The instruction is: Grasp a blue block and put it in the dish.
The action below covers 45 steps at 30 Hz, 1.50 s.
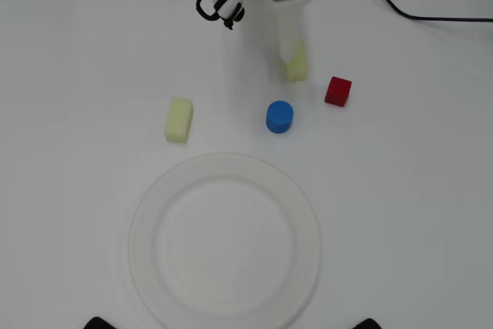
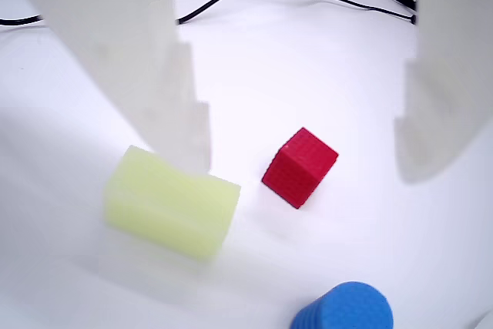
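The blue block (image 1: 280, 116) is a short blue cylinder standing on the white table just above the dish (image 1: 154, 190), a large white plate filling the lower middle of the overhead view. My gripper (image 1: 266, 67) hangs behind the block, open, with nothing between its white fingers (image 1: 289, 32). In the wrist view the blue block (image 2: 347, 310) peeks in at the bottom edge, below the gripper (image 2: 304, 156) and outside its gap. One finger (image 2: 131, 52) sits over a yellow block (image 2: 173, 209); the other finger (image 2: 447, 75) is at the right.
A red cube (image 1: 337, 91) lies right of the blue block and shows between the fingers in the wrist view (image 2: 300, 167). Pale yellow blocks lie at the fingertip (image 1: 296, 67) and left of the blue block (image 1: 179, 119). A black cable (image 1: 416, 13) runs at the top right.
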Each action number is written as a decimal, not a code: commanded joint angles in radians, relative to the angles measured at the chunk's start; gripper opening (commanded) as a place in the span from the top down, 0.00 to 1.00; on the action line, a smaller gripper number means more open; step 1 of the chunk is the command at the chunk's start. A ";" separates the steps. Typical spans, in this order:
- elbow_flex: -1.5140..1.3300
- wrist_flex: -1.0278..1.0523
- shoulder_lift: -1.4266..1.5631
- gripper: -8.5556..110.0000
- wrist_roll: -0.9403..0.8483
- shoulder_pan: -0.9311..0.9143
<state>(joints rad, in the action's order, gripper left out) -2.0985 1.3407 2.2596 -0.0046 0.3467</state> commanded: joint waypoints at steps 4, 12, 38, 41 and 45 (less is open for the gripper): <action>0.186 0.008 -0.229 0.66 0.017 0.035; 0.227 -0.080 -0.422 0.62 0.031 0.023; 0.206 -0.319 -0.693 0.69 -0.060 -0.040; 0.206 -0.321 -0.698 0.70 -0.063 -0.038; 0.206 -0.327 -0.704 0.73 -0.077 -0.038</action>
<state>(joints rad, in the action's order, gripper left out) -1.9205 1.0232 1.5524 -0.0706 0.3068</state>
